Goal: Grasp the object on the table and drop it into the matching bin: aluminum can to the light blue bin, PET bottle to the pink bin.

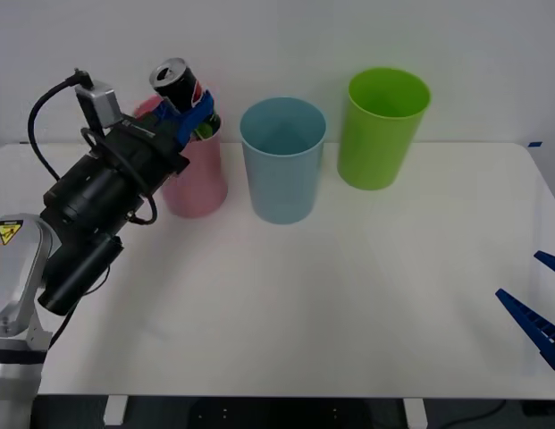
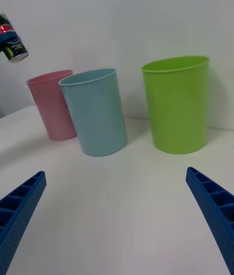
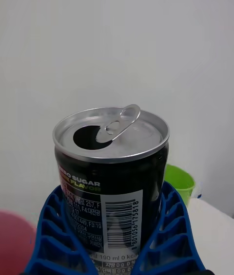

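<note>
Table is white and we see on it the pink bin, the light blue bin and a green bin; our left gripper clamps the can above the pink bin; our right gripper hangs wide open, empty, near the right edge.

Light was bright, even and diffuse, seemingly from overhead, and the white table showed no hard glare. Shadows were soft: faint grey pools lay at the feet of the pink bin, the light blue bin and the lime green bin. In the left wrist view the aluminum can was sharp (its barcode and small print readable), with a mild sheen on its silver top, while the bins behind it were blurred. The right wrist view stayed fairly crisp throughout.
</note>
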Robot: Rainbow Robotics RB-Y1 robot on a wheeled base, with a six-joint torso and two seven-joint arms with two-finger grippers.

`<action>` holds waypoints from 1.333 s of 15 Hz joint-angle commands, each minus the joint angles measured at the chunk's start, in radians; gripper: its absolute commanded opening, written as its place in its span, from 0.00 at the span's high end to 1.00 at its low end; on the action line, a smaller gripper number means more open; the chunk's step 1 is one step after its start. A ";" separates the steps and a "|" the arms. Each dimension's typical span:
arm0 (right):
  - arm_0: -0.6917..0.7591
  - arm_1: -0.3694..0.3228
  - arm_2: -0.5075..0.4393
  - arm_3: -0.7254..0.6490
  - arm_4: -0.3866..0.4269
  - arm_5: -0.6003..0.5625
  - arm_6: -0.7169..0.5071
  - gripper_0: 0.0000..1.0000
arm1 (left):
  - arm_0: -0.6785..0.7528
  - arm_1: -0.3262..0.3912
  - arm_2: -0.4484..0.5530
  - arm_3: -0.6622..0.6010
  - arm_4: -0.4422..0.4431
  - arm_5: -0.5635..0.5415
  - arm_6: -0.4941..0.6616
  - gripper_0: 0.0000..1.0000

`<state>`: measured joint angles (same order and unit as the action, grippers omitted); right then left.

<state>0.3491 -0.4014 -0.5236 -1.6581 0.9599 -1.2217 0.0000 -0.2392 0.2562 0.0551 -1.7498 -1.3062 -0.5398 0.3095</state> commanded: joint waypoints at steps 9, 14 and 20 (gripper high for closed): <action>0.000 0.000 0.000 0.000 0.000 0.000 0.000 0.00 | -0.354 0.000 -0.054 0.391 -0.085 -0.005 0.010 1.00; 0.000 0.000 0.000 0.000 0.000 0.000 0.000 0.00 | -0.450 -0.002 -0.121 0.474 -0.107 -0.005 0.014 1.00; 0.000 0.000 0.000 0.000 0.000 0.000 0.000 0.00 | -0.534 -0.008 -0.150 0.566 -0.122 -0.003 0.016 1.00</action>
<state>0.3490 -0.4014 -0.5236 -1.6581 0.9599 -1.2217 -0.0001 -0.7690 0.2493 -0.0951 -1.1917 -1.4256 -0.5431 0.3263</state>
